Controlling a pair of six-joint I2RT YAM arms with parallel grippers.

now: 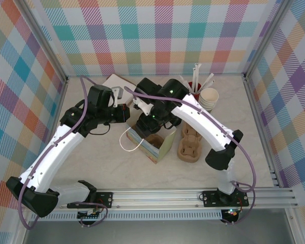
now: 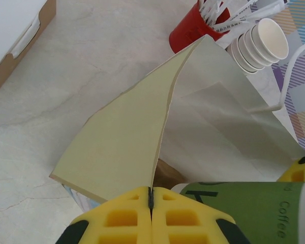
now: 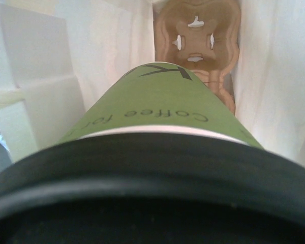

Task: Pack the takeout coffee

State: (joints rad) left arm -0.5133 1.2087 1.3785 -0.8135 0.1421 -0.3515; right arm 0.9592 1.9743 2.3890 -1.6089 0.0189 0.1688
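Note:
The takeout coffee [image 3: 157,109], an olive-green cup with a black lid [image 3: 152,183], hangs tilted in the mouth of a paper bag [image 1: 165,145]. My right gripper [image 1: 151,122] holds it; one of its yellow fingers [image 2: 301,170] presses the cup's side [image 2: 254,211]. A brown pulp carrier [image 3: 195,35] lies at the bottom of the bag, below the cup. My left gripper [image 2: 151,195] is shut on the bag's pale yellow-green edge [image 2: 127,137], holding the bag open. In the top view the left gripper [image 1: 126,114] sits at the bag's left rim.
A second pulp carrier [image 1: 189,145] lies on the table right of the bag. A red cup of wrapped straws [image 2: 190,33] and a stack of white cups [image 2: 259,43] stand at the back right. A brown and white box [image 2: 15,35] is at the back left.

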